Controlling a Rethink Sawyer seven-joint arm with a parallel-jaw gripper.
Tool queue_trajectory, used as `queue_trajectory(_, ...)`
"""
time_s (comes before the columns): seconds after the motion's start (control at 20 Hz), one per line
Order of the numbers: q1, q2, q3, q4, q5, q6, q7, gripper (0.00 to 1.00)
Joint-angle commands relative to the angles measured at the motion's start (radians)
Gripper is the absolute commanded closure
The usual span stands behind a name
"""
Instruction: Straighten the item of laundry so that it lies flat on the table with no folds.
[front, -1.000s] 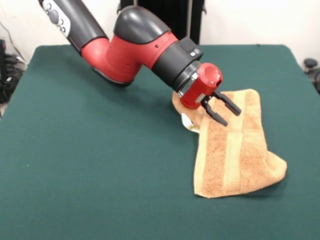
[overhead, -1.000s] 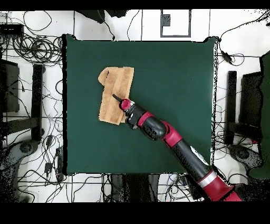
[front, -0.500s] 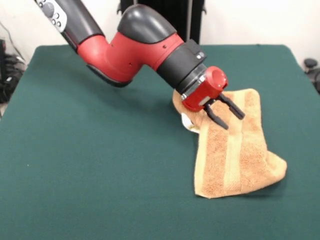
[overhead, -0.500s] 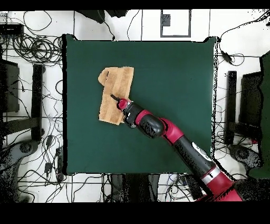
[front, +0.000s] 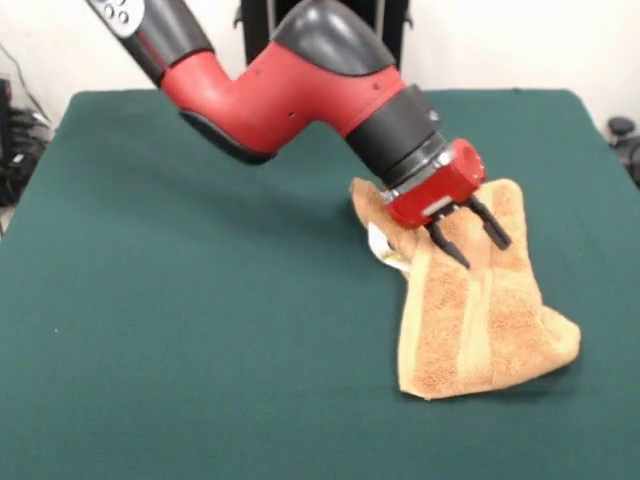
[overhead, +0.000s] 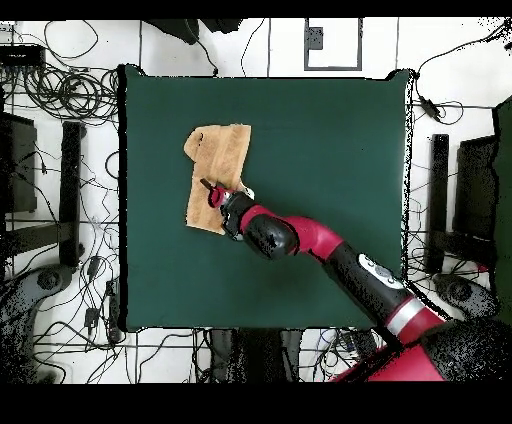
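One broad dark green felt-covered table (front: 200, 330) fills your view, with one red and black arm (front: 290, 85) reaching across it. You have one tan-orange terry towel (front: 480, 320) lying folded over itself, right of centre in the front view, with one small white tag (front: 385, 250) at its left edge. One black-fingered gripper (front: 468, 232) stands spread just over the towel's far half.

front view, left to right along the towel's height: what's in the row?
Bare green table → small white tag at the towel's left edge → tan-orange towel, with the open gripper over its upper part → bare table again out to the right edge.
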Motion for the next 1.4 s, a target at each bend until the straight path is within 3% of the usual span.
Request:
queue_trajectory(0.05, 0.438, -0.111, -0.695, -0.357, 0.077, -0.135, 0.307, 0.00)
queue_trajectory(0.15, 0.578, -0.091, -0.876, -0.395, 0.198, -0.181, 0.311, 0.00)
queue_trajectory(0.3, 0.711, -0.044, -1.066, -0.398, 0.420, -0.261, 0.207, 0.00)
queue_trajectory(0.4, 0.796, -0.002, -1.183, -0.377, 0.616, -0.327, 0.116, 0.00)
queue_trajectory(0.45, 0.898, 0.060, -1.307, -0.345, 0.847, -0.413, 0.054, 0.00)
queue_trajectory(0.5, 0.941, 0.086, -1.342, -0.308, 0.999, -0.476, -0.020, 0.00)
queue_trajectory(0.55, 1.007, 0.129, -1.378, -0.259, 1.221, -0.586, -0.116, 0.00)
queue_trajectory(0.65, 1.015, 0.123, -1.343, -0.219, 1.340, -0.658, -0.190, 0.00)
queue_trajectory(0.95, 0.993, 0.100, -1.301, -0.201, 1.347, -0.674, -0.224, 0.00)
queue_trajectory(1.4, 1.014, 0.115, -1.332, -0.214, 1.338, -0.650, -0.153, 0.00)
